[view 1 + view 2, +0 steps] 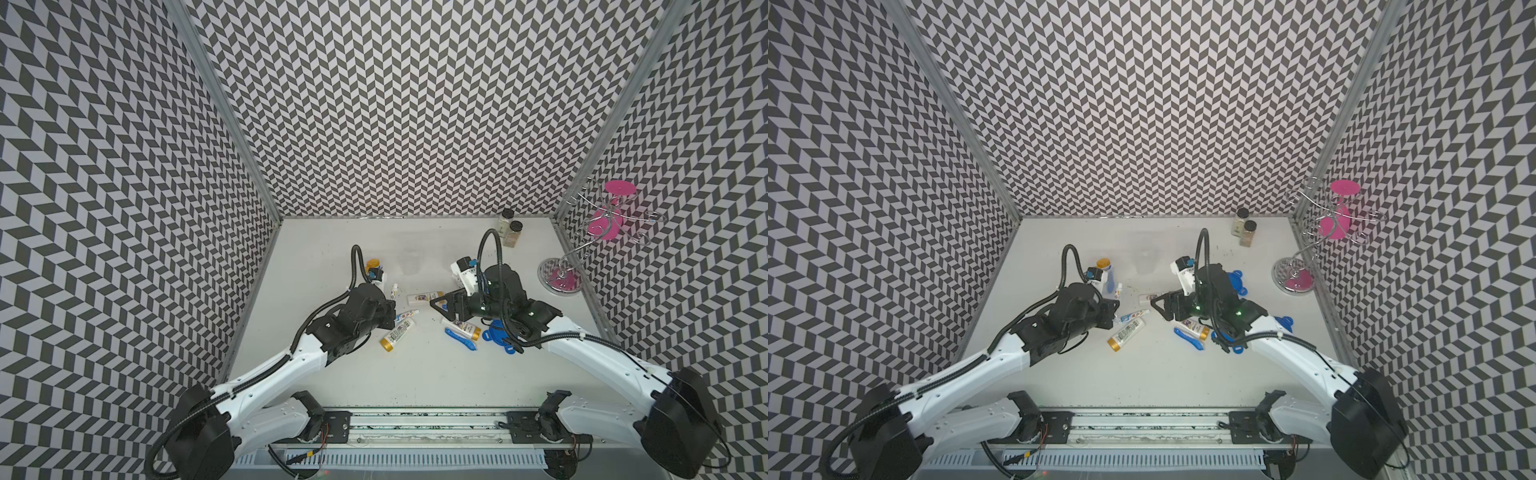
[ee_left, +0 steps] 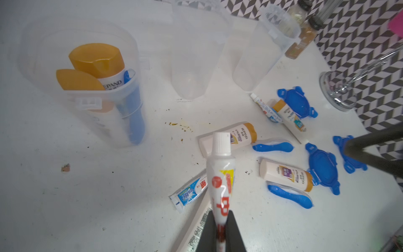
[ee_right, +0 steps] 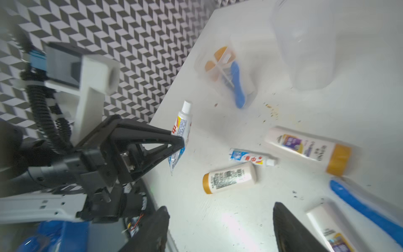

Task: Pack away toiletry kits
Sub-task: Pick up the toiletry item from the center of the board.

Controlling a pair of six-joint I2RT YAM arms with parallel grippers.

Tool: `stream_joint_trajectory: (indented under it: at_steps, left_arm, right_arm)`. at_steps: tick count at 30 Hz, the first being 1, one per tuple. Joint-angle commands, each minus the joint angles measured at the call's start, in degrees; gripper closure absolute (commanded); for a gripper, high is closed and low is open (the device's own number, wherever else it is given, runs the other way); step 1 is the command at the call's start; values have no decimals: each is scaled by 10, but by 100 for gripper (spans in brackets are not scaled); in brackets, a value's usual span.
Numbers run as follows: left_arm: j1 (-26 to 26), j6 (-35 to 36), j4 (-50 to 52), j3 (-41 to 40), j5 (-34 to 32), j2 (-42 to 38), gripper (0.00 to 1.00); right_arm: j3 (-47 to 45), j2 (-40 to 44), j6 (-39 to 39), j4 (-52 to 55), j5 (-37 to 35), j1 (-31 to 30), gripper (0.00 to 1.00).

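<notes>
Clamping toothpaste tube (image 2: 220, 174) near its tail, L gripper (image 2: 221, 220) grips tight; R gripper (image 3: 220, 209) jaws apart, empty.

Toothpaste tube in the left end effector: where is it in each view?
A top view: held toothpaste tube mid-width, below mid-height.
A top view: tube slightly left of centre.
Left wrist: tube sticking out of the shut left end effector.
Right wrist: tube pinched at that end effector's tip.
Landmark: flat toothpaste tube beside it.
</notes>
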State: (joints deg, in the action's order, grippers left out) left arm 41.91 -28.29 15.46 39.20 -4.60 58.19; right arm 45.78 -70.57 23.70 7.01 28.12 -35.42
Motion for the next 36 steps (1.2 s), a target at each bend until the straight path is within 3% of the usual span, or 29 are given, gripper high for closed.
stream_joint_trajectory:
  at_steps: [1,8,16,22,33,34,36]
  left_arm:
    - [4,9,-18,-26,47,-54,100]
    - [3,19,-11,-38,91,-110,100]
    - [4,21,-12,-38,107,-116,100]
    - [4,27,-20,-35,119,-117,100]
    - [3,26,-9,-34,100,-117,100]
    - [2,19,-2,-30,88,-117,98]
    - [-3,8,8,-27,75,-119,77]
  right_arm:
    - [8,-38,40,-104,125,1,26]
    - [71,-123,60,-168,176,-26,26]
    - [95,-173,87,-221,195,-58,29]
    - [116,-203,96,-233,200,-70,41]
    - [164,-230,79,-206,208,-71,89]
    - [173,-231,68,-193,205,-71,92]
    - [193,-233,47,-165,190,-71,96]
